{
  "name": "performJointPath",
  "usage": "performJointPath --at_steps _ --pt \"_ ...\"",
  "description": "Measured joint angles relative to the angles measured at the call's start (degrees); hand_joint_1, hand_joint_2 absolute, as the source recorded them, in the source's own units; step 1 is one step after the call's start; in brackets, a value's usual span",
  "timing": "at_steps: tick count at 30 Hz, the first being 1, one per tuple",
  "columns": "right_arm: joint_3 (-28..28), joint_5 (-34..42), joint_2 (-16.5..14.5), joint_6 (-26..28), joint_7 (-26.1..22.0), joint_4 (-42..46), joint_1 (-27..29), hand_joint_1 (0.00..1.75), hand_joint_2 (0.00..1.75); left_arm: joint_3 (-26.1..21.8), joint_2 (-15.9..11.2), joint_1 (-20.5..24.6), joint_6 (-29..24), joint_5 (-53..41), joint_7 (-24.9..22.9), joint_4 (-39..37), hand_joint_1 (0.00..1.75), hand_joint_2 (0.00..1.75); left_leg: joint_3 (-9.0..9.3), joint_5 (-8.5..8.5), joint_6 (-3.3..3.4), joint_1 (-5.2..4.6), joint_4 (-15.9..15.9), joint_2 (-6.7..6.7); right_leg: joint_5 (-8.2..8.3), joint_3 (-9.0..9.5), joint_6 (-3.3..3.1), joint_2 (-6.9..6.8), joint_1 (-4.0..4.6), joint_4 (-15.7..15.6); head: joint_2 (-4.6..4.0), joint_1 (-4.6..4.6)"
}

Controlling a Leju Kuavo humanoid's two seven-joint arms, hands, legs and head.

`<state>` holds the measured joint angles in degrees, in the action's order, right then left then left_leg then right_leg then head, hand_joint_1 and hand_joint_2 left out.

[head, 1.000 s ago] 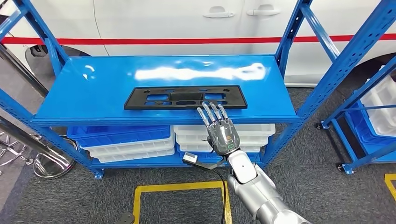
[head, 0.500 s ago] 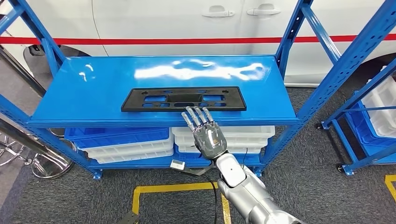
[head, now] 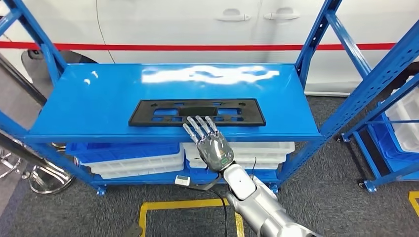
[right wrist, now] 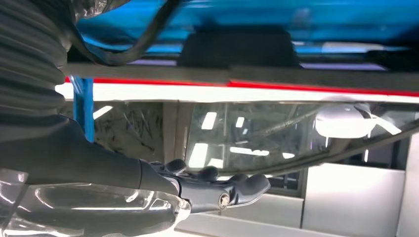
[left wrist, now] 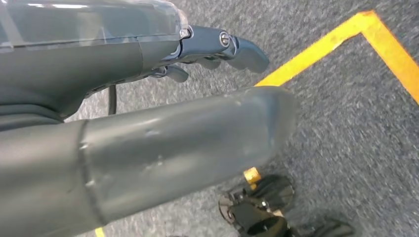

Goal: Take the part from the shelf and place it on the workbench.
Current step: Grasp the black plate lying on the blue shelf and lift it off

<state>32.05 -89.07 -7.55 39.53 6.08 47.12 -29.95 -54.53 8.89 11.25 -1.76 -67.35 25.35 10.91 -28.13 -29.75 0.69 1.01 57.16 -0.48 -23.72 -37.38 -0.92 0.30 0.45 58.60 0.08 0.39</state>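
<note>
While the black part (head: 196,112) lies flat near the front edge of the blue shelf (head: 99,98), the right hand (head: 210,143) hovers just before it, fingers spread, grasping nothing; the reach is underway; next, fingers must close on its near rim.

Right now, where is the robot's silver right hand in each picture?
Head view: the silver right hand is at the lower middle, fingertips at the near edge of the flat black plastic part.
Right wrist view: the hand enters from the left edge, low in the picture.
Left wrist view: that is the left hand instead, above grey carpet.
Shared landmark: the car's red stripe, in the head and right wrist views.
</note>
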Motion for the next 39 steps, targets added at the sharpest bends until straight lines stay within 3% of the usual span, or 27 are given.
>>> performJointPath --at_steps 3,6,7,8,9,11,13,15,18,20,22,23,24,25,27,29,32,34,37,38,39 --pt "0.19 0.0 -0.43 0.01 -0.02 -0.01 -0.12 0.0 1.75 0.0 -0.04 0.1 -0.07 0.03 0.02 0.02 0.0 0.0 -0.4 -0.82 -0.71 0.01 2.44 0.12 -0.26 1.88 -1.21 0.08 -0.47 -0.92 0.01 0.0" --pt "0.39 0.0 -0.88 0.01 -0.03 -0.05 -0.29 0.0 1.75 0.0 -0.03 0.18 -0.08 0.02 0.04 0.02 0.0 0.0 -6.11 -4.51 -1.22 0.2 12.06 0.14 -1.2 3.19 -1.82 0.02 -0.62 -1.25 0.0 -0.02" --pt "0.43 0.0 -0.93 0.01 -0.03 -0.09 -0.2 0.0 1.75 0.0 -0.03 0.08 -0.08 0.02 0.04 0.02 0.0 0.0 -8.25 -5.33 -1.44 0.25 14.78 0.15 -1.6 3.53 -1.81 0.05 -0.6 -1.22 0.0 -0.01" --pt "0.46 0.0 -0.95 0.01 -0.04 -0.13 -0.1 0.0 1.75 0.0 -0.04 -0.04 -0.08 0.03 0.05 0.02 0.0 0.0 -9.67 -5.05 -1.65 0.27 15.86 0.16 -2.04 3.97 -1.74 0.11 -0.59 -1.16 0.0 -0.02" --pt "0.48 0.0 -0.98 0.01 -0.04 -0.16 -0.02 0.0 1.75 0.0 -0.07 -0.11 -0.09 0.03 0.05 0.02 0.0 0.0 -10.17 -3.44 -1.79 0.28 14.93 0.16 -2.54 4.52 -1.61 0.16 -0.62 -1.08 0.0 -0.01" --pt "0.5 0.0 -1.09 0.01 0.02 -0.18 0.03 0.0 1.75 0.0 -0.16 -0.18 -0.1 0.03 0.05 0.02 0.0 0.0 -8.68 2.19 -1.72 0.28 8.37 0.21 -3.65 5.81 -1.22 0.21 -0.68 -0.96 -0.01 -0.01" --pt "0.56 0.0 -1.23 0.0 0.17 -0.25 -0.05 0.0 1.75 0.01 -0.25 -0.13 -0.13 0.02 0.07 0.02 0.0 0.0 -7.33 4.94 -1.17 -0.04 2.86 0.31 -4.49 6.48 -0.67 0.21 -0.64 -0.85 0.0 -0.02" --pt "0.61 0.01 -1.3 0.0 0.27 -0.31 -0.02 0.0 1.75 0.02 -0.26 -0.2 -0.15 0.03 0.08 0.02 0.0 0.0 -7.15 4.59 -0.32 -0.38 1.21 0.36 -4.9 6.65 0.01 0.21 -0.49 -0.77 0.0 -0.02" --pt "0.62 0.0 -1.34 0.02 0.26 -0.28 -0.09 0.0 1.75 0.02 -0.26 -0.27 -0.2 0.07 0.09 0.02 0.0 0.0 -5.88 4.66 0.77 -0.06 0.35 0.32 -5.93 6.7 0.92 0.1 -0.48 0.47 0.0 -0.02" --pt "0.62 0.01 -1.34 0.03 0.26 -0.28 -0.21 0.0 1.75 0.02 -0.28 -0.09 -0.25 0.15 0.09 0.02 0.0 0.0 -4.95 4.34 1.32 0.08 0.0 0.3 -8.38 4.04 1.47 0.02 -0.74 5.75 0.0 -0.01" --pt "0.63 0.01 -1.31 0.03 0.26 -0.34 -0.06 0.0 1.75 0.02 -0.3 0.03 -0.27 0.51 0.08 0.02 0.0 0.0 -4.34 3.71 1.6 0.05 -0.03 0.28 -11.01 -0.76 1.88 0.0 -0.84 13.17 0.01 -0.01" --pt "0.63 0.01 -1.29 0.03 0.26 -0.38 0.09 0.0 1.75 0.01 -0.31 0.02 -0.27 0.74 0.07 0.02 0.0 0.0 -3.95 3.35 1.63 0.04 -0.02 0.25 -11.1 -2.59 1.97 0.0 -0.86 15.26 0.01 -0.01" --pt "0.63 0.0 -1.28 0.03 0.26 -0.4 0.2 0.0 1.75 0.0 -0.31 -0.02 -0.27 0.93 0.04 0.02 0.0 0.0 -3.47 2.96 1.6 0.04 -0.01 0.2 -9.93 -3.45 1.98 0.0 -0.86 15.26 0.0 -0.02" --pt "0.63 0.0 -1.28 0.03 0.27 -0.41 0.25 0.0 1.75 -0.01 -0.31 -0.06 -0.27 1.05 0.03 0.02 0.0 0.0 -2.89 2.53 1.53 0.04 -0.01 0.15 -7.5 -3.19 1.85 -0.01 -0.84 13.01 0.0 -0.01" --pt "0.63 0.0 -1.28 0.02 0.28 -0.43 0.25 0.0 1.75 -0.02 -0.22 -0.1 -0.25 1.11 0.02 0.02 0.0 0.0 -1.74 1.66 1.21 0.02 -0.04 0.06 -2.02 -1.13 1.15 -0.01 -0.57 5.61 0.0 -0.01" --pt "0.64 0.0 -1.28 0.01 0.27 -0.46 0.24 0.0 1.75 -0.02 -0.1 -0.05 -0.23 1.05 0.11 0.02 0.0 0.0 -1.35 0.99 0.58 0.0 -0.07 0.02 0.09 0.16 0.32 -0.04 -0.09 0.73 0.0 0.03" --pt "0.64 0.0 -1.28 0.01 0.24 -0.43 0.29 0.0 1.75 -0.04 -0.11 -0.01 -0.26 1.0 0.19 0.03 0.0 0.0 -0.95 0.42 -0.48 -0.11 0.25 0.12 0.0 0.73 -0.53 -0.04 -0.12 -0.28 0.01 0.1" --pt "0.65 0.0 -1.33 0.02 0.24 -0.35 0.17 0.0 1.75 -0.04 -0.13 0.16 -0.31 1.01 0.22 0.04 0.0 0.0 -1.81 -1.13 -0.98 -0.08 2.82 0.18 -0.15 1.6 -1.01 -0.06 -0.53 -0.86 0.0 0.12" --pt "0.65 0.0 -1.37 0.01 0.21 -0.32 0.15 0.0 1.75 -0.04 -0.15 0.24 -0.33 1.04 0.26 0.04 0.0 0.0 -7.53 -5.59 -1.59 0.11 13.12 0.19 -0.42 2.03 -1.47 -0.13 -0.62 -1.05 0.01 0.1" --pt "0.65 0.0 -1.37 0.01 0.2 -0.32 0.23 0.0 1.75 -0.04 -0.18 0.16 -0.34 1.07 0.28 0.04 0.0 0.0 -9.27 -6.11 -1.7 0.16 15.59 0.19 -0.52 2.07 -1.53 -0.1 -0.59 -1.01 0.0 0.1" --pt "0.65 0.0 -1.37 0.01 0.16 -0.32 0.29 0.0 1.75 -0.04 -0.22 0.09 -0.34 1.12 0.29 0.04 0.0 0.0 -10.13 -5.5 -1.78 0.17 16.12 0.2 -0.62 2.13 -1.54 -0.05 -0.6 -0.95 0.0 0.1"
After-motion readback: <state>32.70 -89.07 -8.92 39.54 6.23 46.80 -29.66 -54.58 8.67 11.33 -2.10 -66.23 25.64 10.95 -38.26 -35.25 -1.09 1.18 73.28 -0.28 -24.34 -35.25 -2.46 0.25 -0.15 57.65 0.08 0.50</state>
